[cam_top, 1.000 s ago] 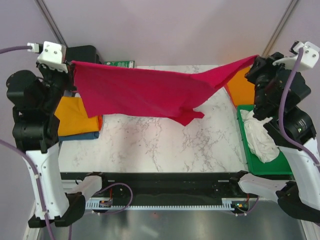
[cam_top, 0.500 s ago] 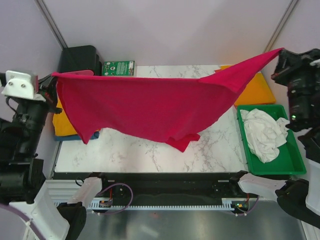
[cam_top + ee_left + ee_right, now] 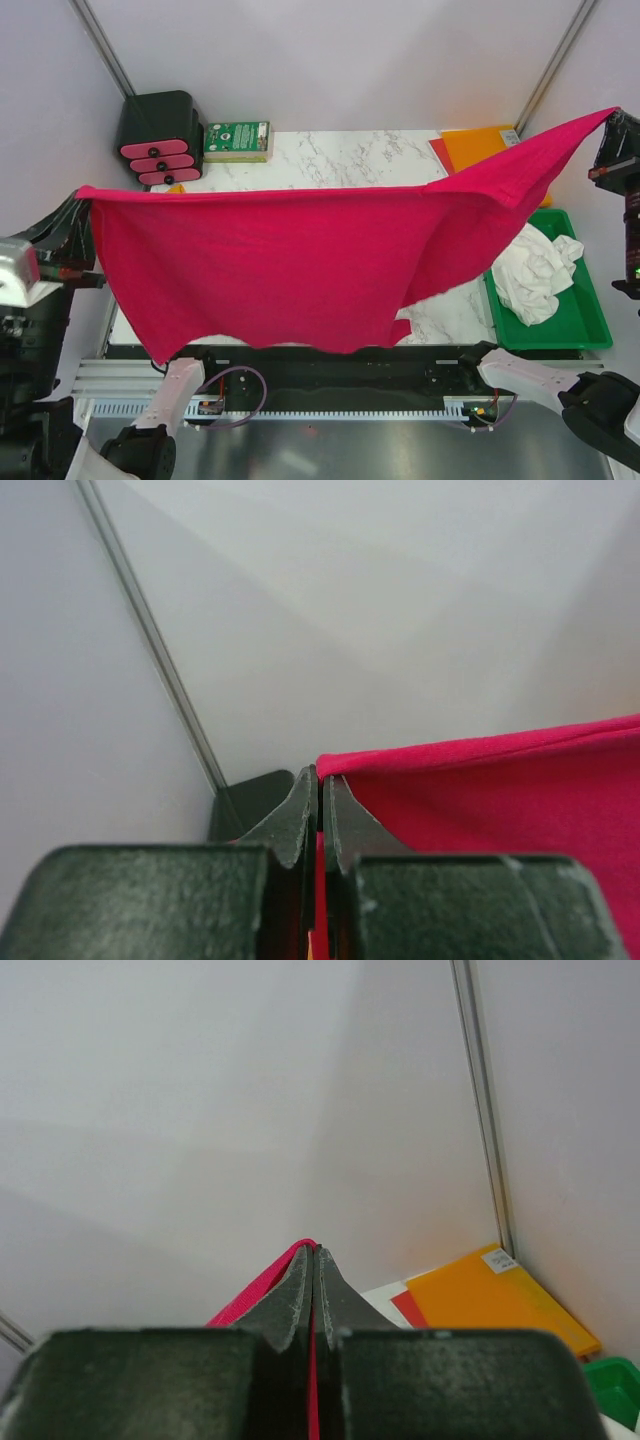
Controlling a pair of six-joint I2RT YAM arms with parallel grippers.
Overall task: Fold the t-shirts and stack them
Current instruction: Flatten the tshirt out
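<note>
Crimson t-shirt (image 3: 290, 260): hung spread above the counter (image 3: 340, 160). Left gripper (image 3: 320, 785) and right gripper (image 3: 314, 1260) jaws each clenched on a top corner, likely flattening it for folding.

Plain pale-lilac walls (image 3: 330, 60), slanted metal post (image 3: 102, 48) in each back corner. White marble-pattern tabletop (image 3: 340, 160) with grey veins. Brushed-metal surface (image 3: 330, 445) below its near edge. Light soft and even.

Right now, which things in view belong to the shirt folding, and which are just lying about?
Job: red shirt, stretched between left gripper and right gripper; white shirt, crumpled.
Lying about: green tray under the white shirt, orange sheet, black rack, green box.
</note>
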